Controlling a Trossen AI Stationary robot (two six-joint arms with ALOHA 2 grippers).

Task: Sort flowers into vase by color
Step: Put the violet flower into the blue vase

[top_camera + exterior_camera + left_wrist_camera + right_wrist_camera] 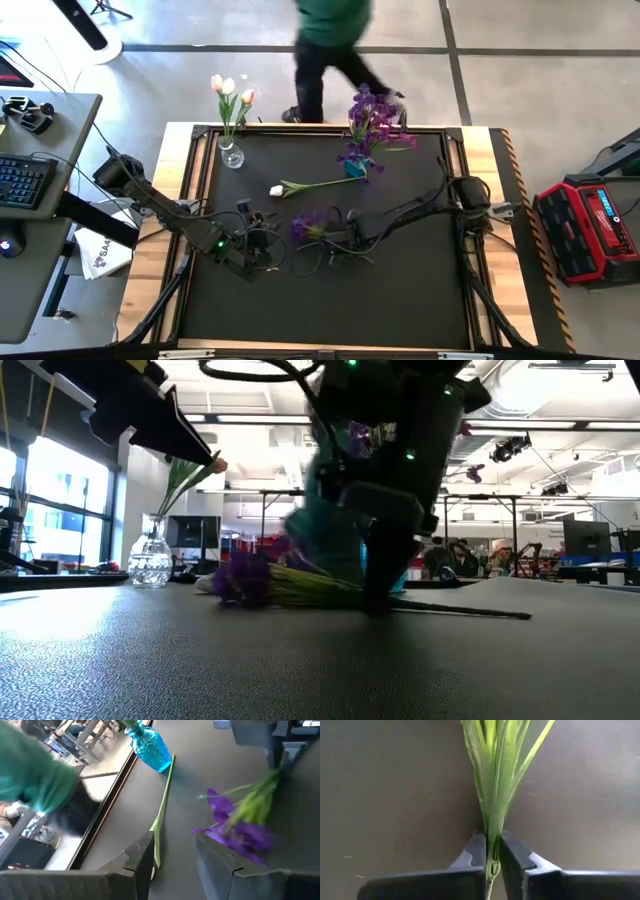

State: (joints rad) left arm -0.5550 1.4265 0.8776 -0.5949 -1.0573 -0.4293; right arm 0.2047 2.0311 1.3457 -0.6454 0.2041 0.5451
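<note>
A purple-bloomed flower lies in the middle of the table, and my right gripper is shut on its green stem, just right of the bloom. My left gripper is open and sits left of that bloom, touching nothing. A white tulip lies flat on the mat farther back, its bud pointing left. A clear vase at the far left holds tulips. A blue vase at the far middle holds purple flowers. My right gripper pinches the purple flower's leafy green stem between its two fingers, just behind the bloom. The fingers come down from above. The flower lies along the table, bloom to the left and bare stem end trailing right.
A person in a green top stands at the table's far edge. A raised frame borders the black mat. A keyboard lies off the table to the left and a red box to the right. Bare mat lies near me.
</note>
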